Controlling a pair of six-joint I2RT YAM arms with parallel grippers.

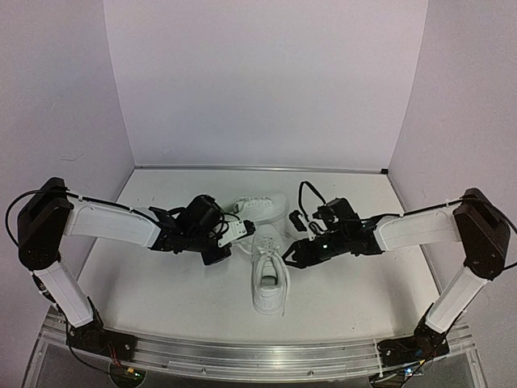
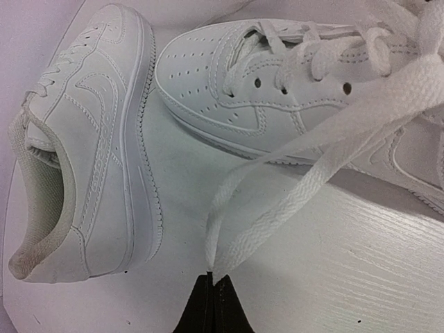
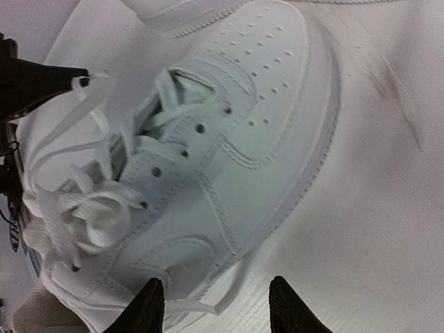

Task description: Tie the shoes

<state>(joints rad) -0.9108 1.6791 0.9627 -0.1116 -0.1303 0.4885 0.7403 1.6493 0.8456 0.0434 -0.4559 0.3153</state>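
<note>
Two white shoes sit mid-table. The near shoe (image 1: 269, 279) (image 2: 291, 90) (image 3: 236, 152) stands upright, toe pointing away. The far shoe (image 1: 262, 208) (image 2: 90, 139) stands upright, turned sideways, just behind it. My left gripper (image 1: 242, 229) (image 2: 214, 279) is shut on a folded loop of the near shoe's lace (image 2: 312, 173), pulled out to that shoe's left. Its dark tip (image 3: 41, 80) shows in the right wrist view with the lace in it. My right gripper (image 1: 289, 254) (image 3: 216, 302) is open at the near shoe's right side, over a thin lace strand (image 3: 229, 298) on the table. The laces bunch (image 3: 90, 208) near the tongue.
White table (image 1: 161, 283) with lilac walls behind and on both sides. A black cable (image 1: 309, 194) loops above the right arm's wrist. An aluminium rail (image 1: 258, 357) runs along the near edge between the arm bases.
</note>
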